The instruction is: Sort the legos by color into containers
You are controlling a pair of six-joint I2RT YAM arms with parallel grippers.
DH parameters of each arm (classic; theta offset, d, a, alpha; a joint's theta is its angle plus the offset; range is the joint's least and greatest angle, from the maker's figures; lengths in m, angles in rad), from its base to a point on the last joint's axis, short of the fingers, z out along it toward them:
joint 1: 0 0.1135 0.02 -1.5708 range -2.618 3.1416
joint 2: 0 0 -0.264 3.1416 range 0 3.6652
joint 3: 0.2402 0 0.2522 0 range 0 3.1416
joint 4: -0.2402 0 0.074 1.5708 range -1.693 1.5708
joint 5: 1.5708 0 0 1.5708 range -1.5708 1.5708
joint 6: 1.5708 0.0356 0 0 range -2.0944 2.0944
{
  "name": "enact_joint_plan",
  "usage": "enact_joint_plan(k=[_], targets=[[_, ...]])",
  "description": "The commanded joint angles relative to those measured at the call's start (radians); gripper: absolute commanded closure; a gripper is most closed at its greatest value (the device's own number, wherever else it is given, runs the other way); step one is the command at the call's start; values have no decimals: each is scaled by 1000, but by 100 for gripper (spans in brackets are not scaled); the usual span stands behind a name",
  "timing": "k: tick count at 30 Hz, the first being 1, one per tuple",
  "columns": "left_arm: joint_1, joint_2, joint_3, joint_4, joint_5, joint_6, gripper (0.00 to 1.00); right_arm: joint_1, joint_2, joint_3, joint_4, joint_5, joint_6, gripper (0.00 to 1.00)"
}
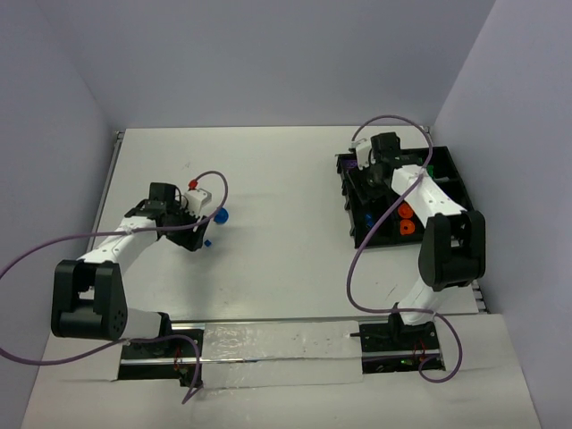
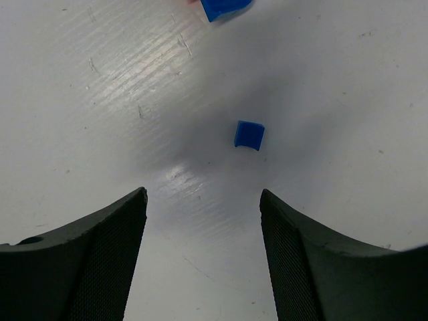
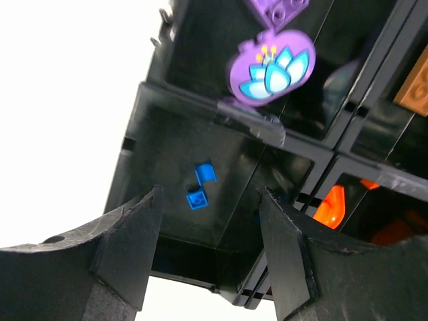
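My left gripper (image 1: 200, 234) (image 2: 202, 192) hovers open over the white table. A small blue lego (image 2: 249, 134) (image 1: 207, 241) lies just ahead of its fingertips, not between them. A bigger blue lego (image 2: 226, 7) (image 1: 221, 215) rests farther on. Over the black tray of containers (image 1: 444, 154), my right gripper (image 1: 367, 183) (image 3: 210, 192) is open with nothing between its fingers. Below it, two small blue legos (image 3: 205, 173) (image 3: 196, 199) sit in one compartment (image 3: 167, 147). Neighbouring compartments hold a purple flower piece (image 3: 271, 72), an orange piece (image 3: 330, 206) and a brown one (image 3: 414, 90).
The tray stands at the right side of the table, near the right wall. Orange legos (image 1: 406, 219) show in one of its near compartments. Purple cables loop from both arms. White walls close the table on three sides.
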Motion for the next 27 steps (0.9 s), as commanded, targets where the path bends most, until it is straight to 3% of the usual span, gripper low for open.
enact_joint_plan(k=[1,10,18,27], targets=[[2,34,2,63,40,21,30,3,-80,97,-42,-70,51,33],[-23,99,42,33,162,45,38,19,-91,127,-65,-91,66,31],[-75,158,45,71,140,19,39,20,-91,126,-64,-99,67,31],[-78,238,54,122,80,20,60,20,-97,131,-65,-104,62,30]])
